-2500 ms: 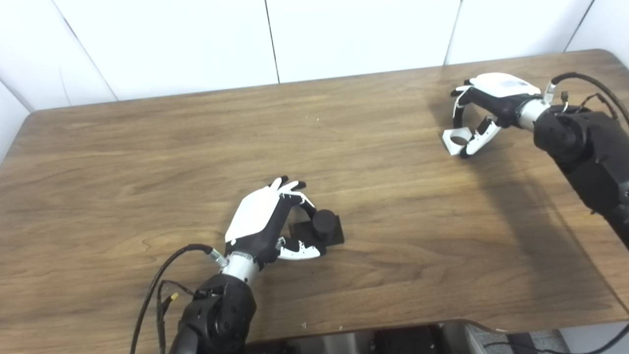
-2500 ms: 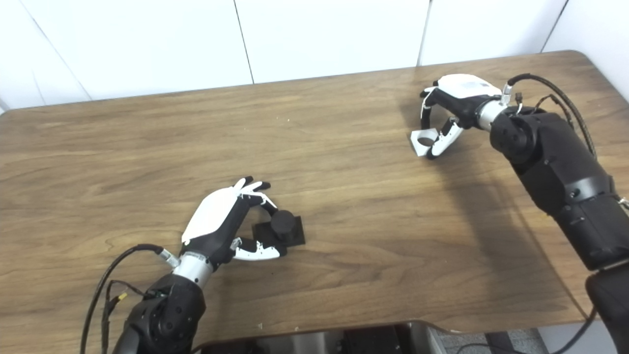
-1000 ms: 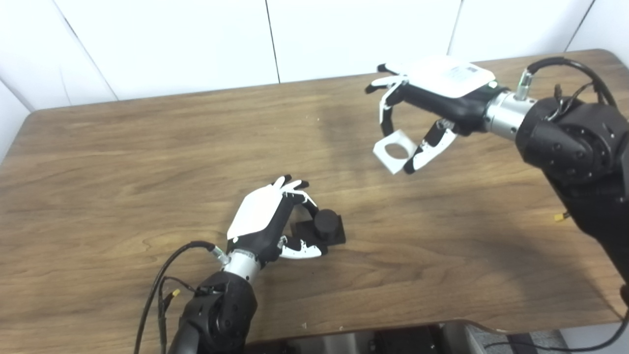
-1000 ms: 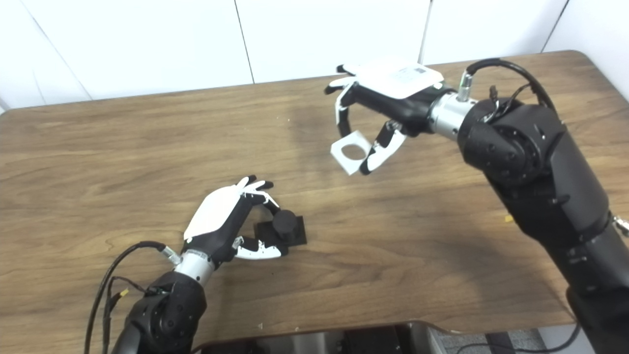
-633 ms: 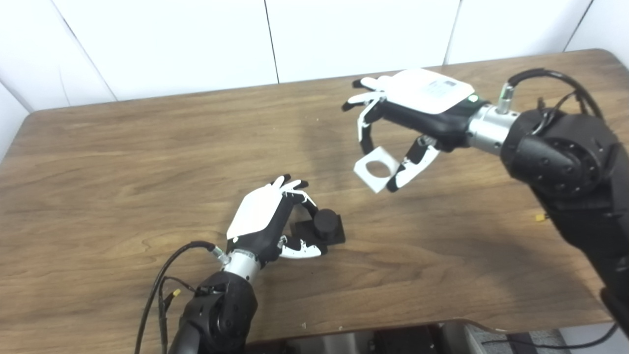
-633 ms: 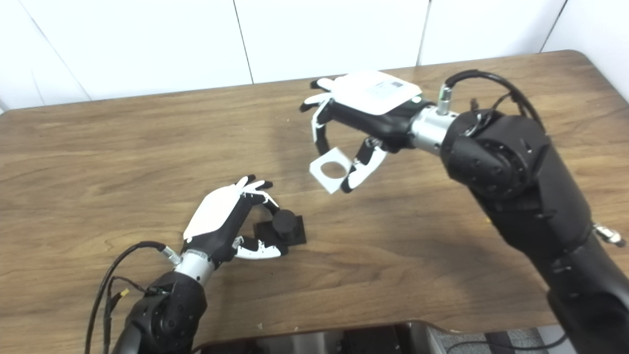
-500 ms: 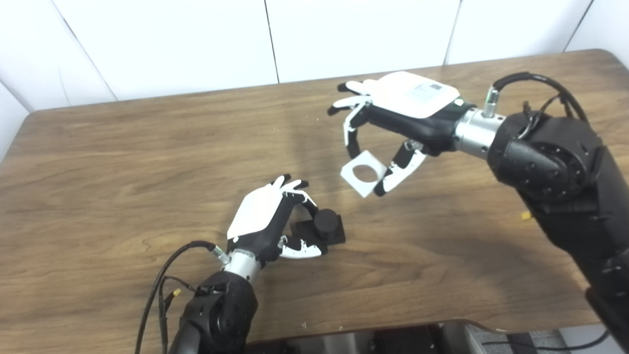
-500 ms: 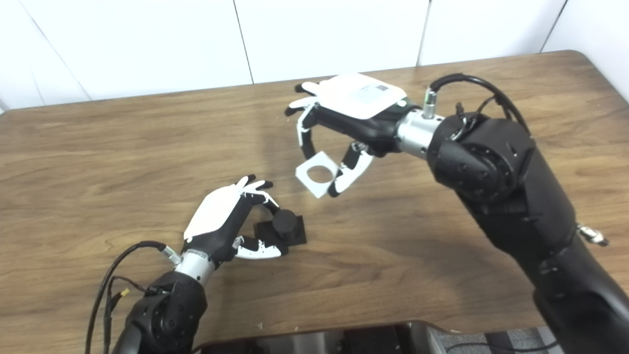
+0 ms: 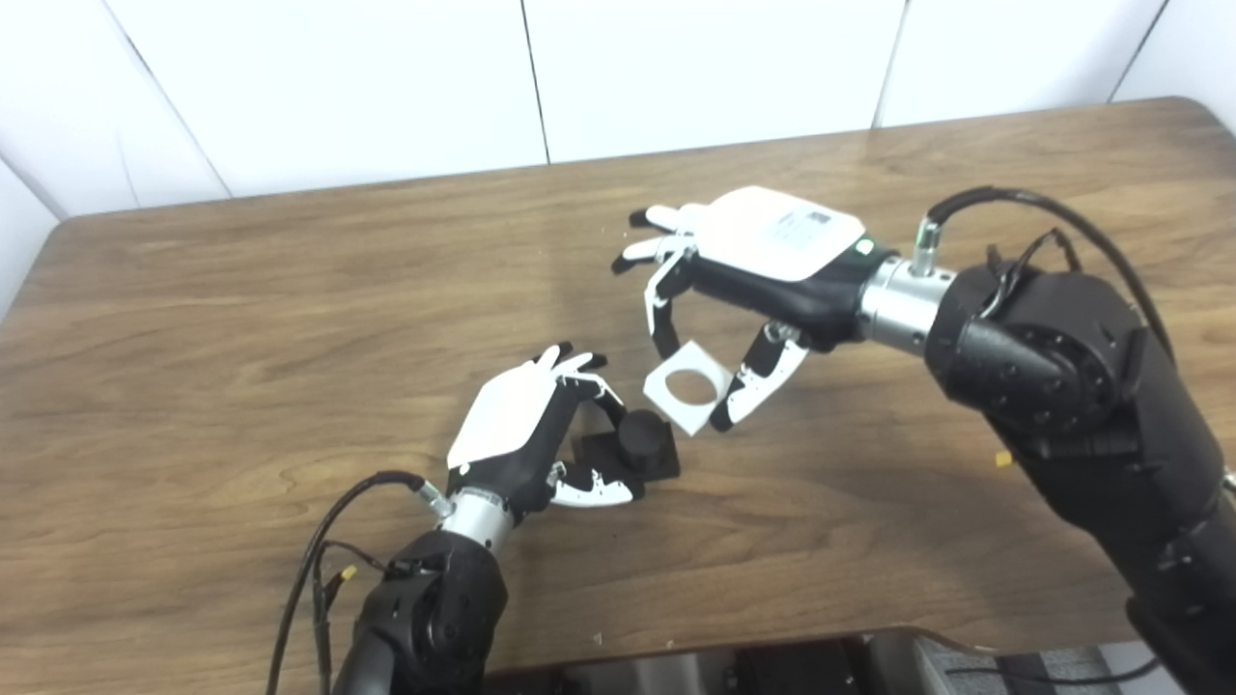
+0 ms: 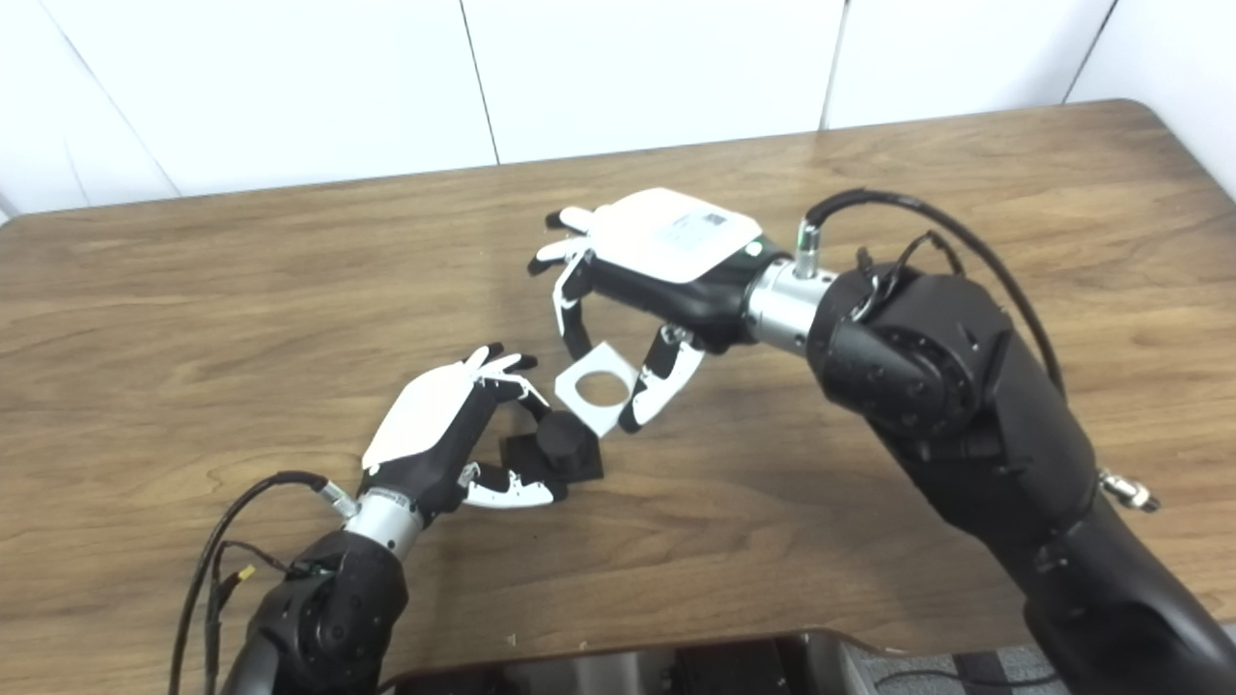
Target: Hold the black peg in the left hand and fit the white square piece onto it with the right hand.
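Black peg (image 9: 639, 436) upright on its square base near the middle of the wooden table's (image 9: 193, 319) front edge, clasped by the left hand (image 9: 526, 434), white square piece (image 9: 687, 388) with round hole pinched just above-right by the right hand (image 9: 748, 290).

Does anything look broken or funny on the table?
Nothing looks broken. The right hand holds the white square piece tilted, up beside the black peg, not on it yet. The left hand steadies the peg on the table.
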